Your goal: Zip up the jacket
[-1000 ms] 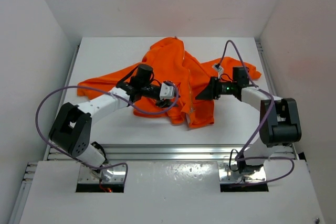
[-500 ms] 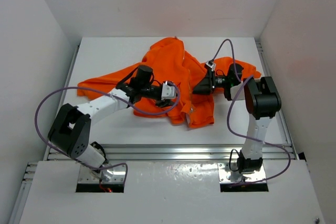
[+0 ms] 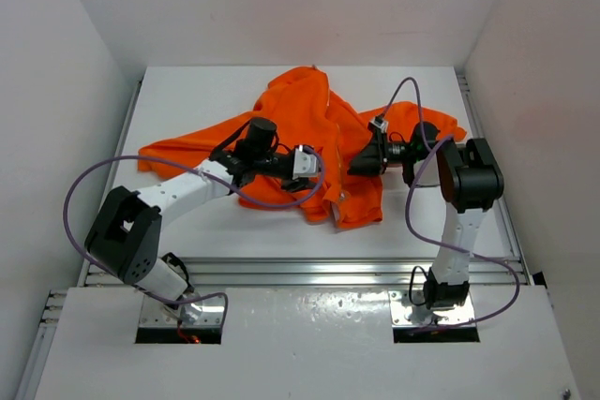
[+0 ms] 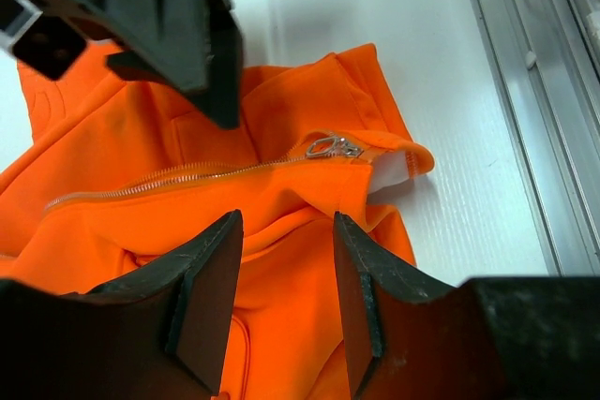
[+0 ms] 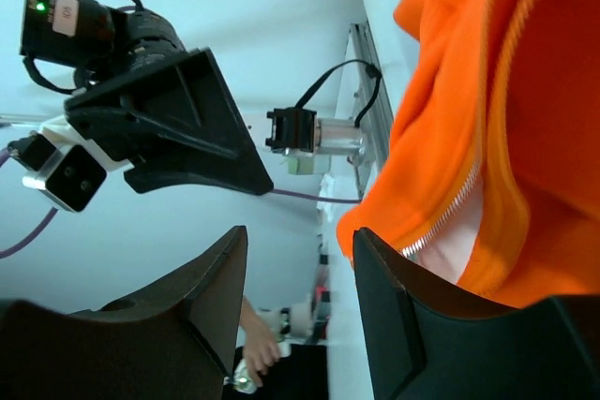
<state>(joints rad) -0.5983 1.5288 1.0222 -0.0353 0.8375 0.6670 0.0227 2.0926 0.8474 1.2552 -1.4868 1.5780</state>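
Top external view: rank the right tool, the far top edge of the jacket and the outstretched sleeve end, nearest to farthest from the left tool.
From the left tool:
1. right tool, just to its right, facing it.
2. far top edge of the jacket, straight beyond it, toward the far side.
3. sleeve end, far out on the left.

The top camera sits high behind the arm bases, looking down and forward over the whole flat white table and the bright orange soft fabric jacket from afar. The left wrist camera looks down past the left gripper, close onto the pale toothed zipper. The right wrist camera, rolled sideways, looks low across the table past the right gripper. Both wrist views share that zipper edge, and each shows the other gripper.
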